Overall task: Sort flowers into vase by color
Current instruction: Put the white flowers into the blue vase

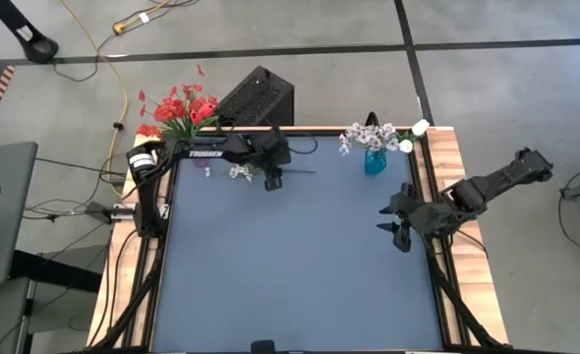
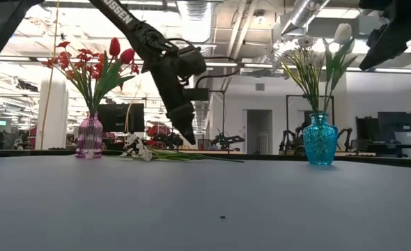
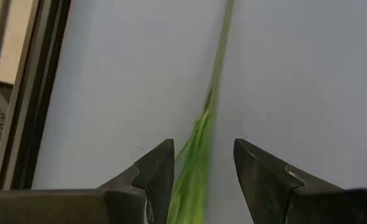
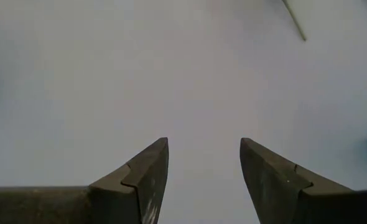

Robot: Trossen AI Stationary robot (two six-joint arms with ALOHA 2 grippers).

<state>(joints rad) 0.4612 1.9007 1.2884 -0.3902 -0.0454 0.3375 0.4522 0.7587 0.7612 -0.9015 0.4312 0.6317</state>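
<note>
**L arm over loose white stem; R arm idle at table edge**

L gripper (image 1: 273,183) reaches in from the far-left corner, forearm stretched along the far edge, fingers angled down over the table (image 1: 290,265); fingers (image 3: 155,171) spread apart w/ a green stalk (image 3: 199,143) running between them, not pinched. White-bloomed flower (image 2: 137,148) lies flat on the surface nr the far edge, just beside that gripper. Red flowers (image 1: 179,108) stand in pink vase (image 2: 89,137) at far-left corner; white flowers (image 1: 369,134) in blue vase (image 2: 320,139) at far right. R gripper (image 1: 400,228) sits at the right edge, arm bent in from outside, raised; fingers (image 4: 147,167) parted, nothing between.
</note>
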